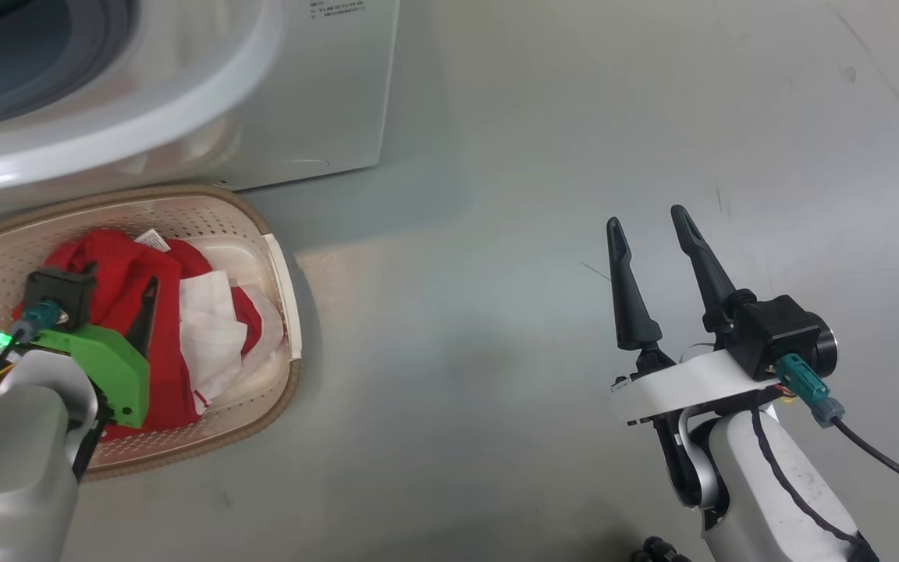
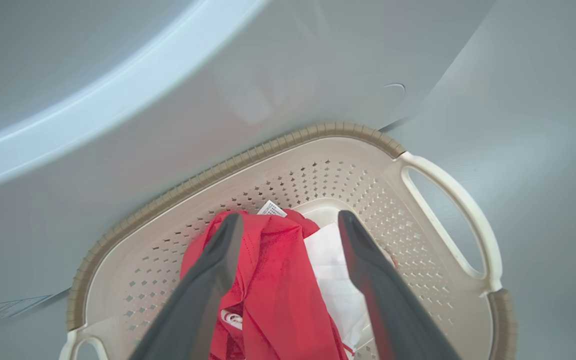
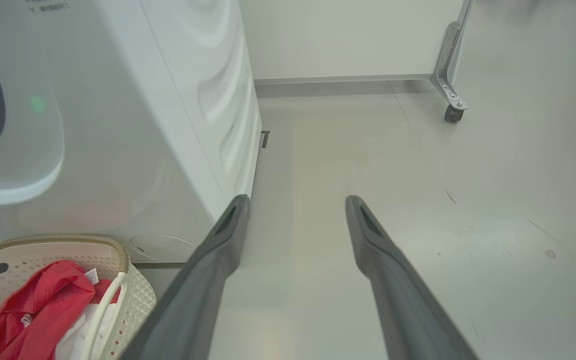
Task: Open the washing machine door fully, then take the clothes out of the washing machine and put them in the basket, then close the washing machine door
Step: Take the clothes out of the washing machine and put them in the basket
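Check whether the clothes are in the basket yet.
In: the red-and-white clothes lie inside the basket; the left gripper above them has its fingers spread open.

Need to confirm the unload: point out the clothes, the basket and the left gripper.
clothes (image 2: 278, 290), left wrist view, red fabric beside the white part.
basket (image 2: 318, 132), left wrist view, brown woven-look rim.
left gripper (image 2: 289, 217), left wrist view, midway between its open fingertips.

You'll see a pale grey floor, scuffed with dark marks toward the far right. Farther off stands a white panel, with a metal bracket and small caster wheel.
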`<state>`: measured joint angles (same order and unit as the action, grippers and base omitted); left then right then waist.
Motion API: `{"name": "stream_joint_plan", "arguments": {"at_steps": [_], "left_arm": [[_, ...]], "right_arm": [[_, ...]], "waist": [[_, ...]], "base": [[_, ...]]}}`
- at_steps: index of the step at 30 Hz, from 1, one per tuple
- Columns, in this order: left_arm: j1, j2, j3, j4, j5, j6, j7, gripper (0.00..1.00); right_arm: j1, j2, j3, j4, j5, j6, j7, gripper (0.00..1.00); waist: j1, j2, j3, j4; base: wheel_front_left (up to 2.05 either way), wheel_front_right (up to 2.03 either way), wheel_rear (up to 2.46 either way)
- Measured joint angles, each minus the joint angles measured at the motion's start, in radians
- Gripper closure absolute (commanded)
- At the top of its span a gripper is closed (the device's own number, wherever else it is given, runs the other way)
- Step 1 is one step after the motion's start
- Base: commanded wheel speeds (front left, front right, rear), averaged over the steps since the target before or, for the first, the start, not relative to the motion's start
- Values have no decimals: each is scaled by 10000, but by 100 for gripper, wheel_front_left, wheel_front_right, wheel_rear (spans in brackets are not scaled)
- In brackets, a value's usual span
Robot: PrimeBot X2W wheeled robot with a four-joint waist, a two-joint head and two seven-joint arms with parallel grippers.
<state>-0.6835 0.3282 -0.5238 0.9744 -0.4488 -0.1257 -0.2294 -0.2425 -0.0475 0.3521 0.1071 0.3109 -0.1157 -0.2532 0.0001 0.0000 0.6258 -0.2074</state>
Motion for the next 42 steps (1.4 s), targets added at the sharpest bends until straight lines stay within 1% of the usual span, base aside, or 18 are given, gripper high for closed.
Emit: {"name": "stream_joint_plan", "arguments": {"at_steps": [3, 6, 13, 16, 19, 27, 32, 37, 41, 42], "left_arm": [[92, -215, -251, -159, -2, 0, -58, 0], [231, -303, -399, -286, -8, 0, -111, 0], [496, -405, -339, -811, -253, 0, -224, 0], [622, -428, -86, -1346, -299, 0, -224, 0], [835, -451, 374, -2082, -351, 0, -224, 0], [1989, -462, 1043, -2989, -366, 0, -224, 0], [2814, -579, 1348, -3467, -366, 36, -224, 0], [3667, -698, 1695, -4000, -364, 261, -224, 0], [4403, -909, 2130, -4491, -366, 529, -224, 0], [4570, -943, 2253, -4637, -366, 606, -224, 0]], "right_arm": [[0, -2, -94, 161, 29, 4, 0, 0], [1, -4, -219, 359, 38, 35, 0, 0], [46, -13, -522, 729, 36, 238, 0, 0], [113, -23, -667, 825, 36, 270, 0, 0], [325, -90, -744, 972, 36, 441, 0, 0], [829, -146, -920, 1206, 40, 639, 0, 0], [1302, -151, -1091, 1317, 130, 742, 0, 0], [1853, -153, -1195, 1459, 198, 911, 2, 0], [2242, -148, -1206, 1521, 249, 978, 2, 0], [2314, -148, -1212, 1521, 251, 1039, 2, 0]], "waist": [[0, 0, -334, 138], [0, 0, -689, 308], [0, 0, -1553, 817], [0, 0, -1942, 1054], [0, 0, -2483, 1369], [0, 0, -3618, 1910], [-1, 0, -4340, 2192], [0, 0, -5056, 2442], [-1, 0, -5599, 2611], [-1, 0, -5721, 2648]], "base": [[0, 0, 0], [0, 0, 0], [0, 0, 0], [0, 0, 0], [0, 0, 0], [0, 0, 0], [0, 0, 0], [0, 0, 0], [0, 0, 0], [0, 0, 0]]}}
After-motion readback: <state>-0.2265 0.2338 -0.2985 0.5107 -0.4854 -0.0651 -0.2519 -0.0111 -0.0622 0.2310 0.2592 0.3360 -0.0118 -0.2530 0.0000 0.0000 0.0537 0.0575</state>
